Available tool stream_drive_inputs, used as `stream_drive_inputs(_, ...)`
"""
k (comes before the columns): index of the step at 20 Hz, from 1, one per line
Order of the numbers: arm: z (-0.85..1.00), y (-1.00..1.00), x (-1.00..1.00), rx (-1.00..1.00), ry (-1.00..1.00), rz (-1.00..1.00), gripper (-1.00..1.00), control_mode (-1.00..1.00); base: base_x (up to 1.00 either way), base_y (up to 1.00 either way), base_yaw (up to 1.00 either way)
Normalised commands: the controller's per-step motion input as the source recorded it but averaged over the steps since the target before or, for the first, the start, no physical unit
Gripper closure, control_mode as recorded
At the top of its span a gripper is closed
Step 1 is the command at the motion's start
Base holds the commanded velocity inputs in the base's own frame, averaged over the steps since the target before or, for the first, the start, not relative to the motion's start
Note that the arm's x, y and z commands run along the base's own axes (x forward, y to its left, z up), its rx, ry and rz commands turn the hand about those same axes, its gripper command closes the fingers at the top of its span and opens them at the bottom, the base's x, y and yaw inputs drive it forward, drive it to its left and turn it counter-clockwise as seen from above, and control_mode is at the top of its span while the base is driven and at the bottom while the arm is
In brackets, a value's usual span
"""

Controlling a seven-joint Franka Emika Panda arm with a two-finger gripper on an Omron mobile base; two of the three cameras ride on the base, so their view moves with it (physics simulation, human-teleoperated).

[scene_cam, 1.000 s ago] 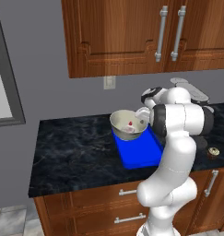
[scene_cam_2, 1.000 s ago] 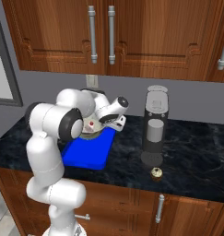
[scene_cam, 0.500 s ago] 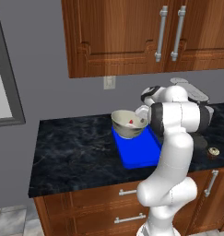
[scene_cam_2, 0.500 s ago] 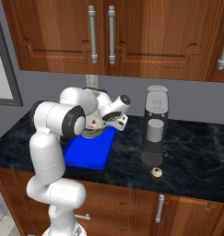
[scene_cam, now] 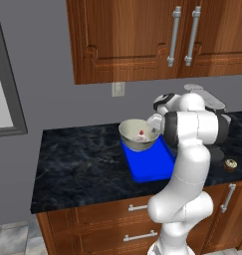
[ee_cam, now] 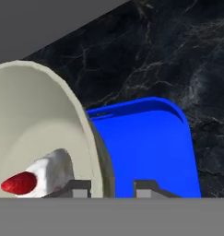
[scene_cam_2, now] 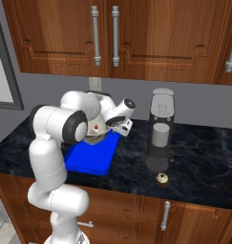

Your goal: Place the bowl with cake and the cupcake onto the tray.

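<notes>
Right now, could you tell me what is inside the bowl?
The bowl holds the cake, white with a red top. The bowl's near wall hides the cake's base.

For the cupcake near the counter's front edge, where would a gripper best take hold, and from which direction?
Grip the cupcake across its brown lower body, coming straight down from above. It stands upright and alone on the counter, in front of the coffee machine, so a side approach from behind looks blocked while the top is open.
</notes>
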Motion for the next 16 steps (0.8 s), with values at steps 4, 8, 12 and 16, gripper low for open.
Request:
stream_drive_inputs(4, 0.00, 0.00, -0.05, 0.00, 0.00, -0.01, -1.00, -1.00, 0.00, 0.00, 0.00)
stream_drive_inputs(8, 0.06, -0.01, -0.02, 0.00, 0.00, -0.01, -1.00, -1.00, 0.00, 0.00, 0.00)
stream_drive_inputs(12, 0.22, -0.09, -0.08, 0.00, 0.00, -0.07, -1.00, -1.00, 0.00, 0.00, 0.00)
stream_drive_inputs(16, 0.27, -0.19, -0.22, 0.01, 0.00, -0.04, -1.00, -1.00, 0.00, 0.00, 0.00)
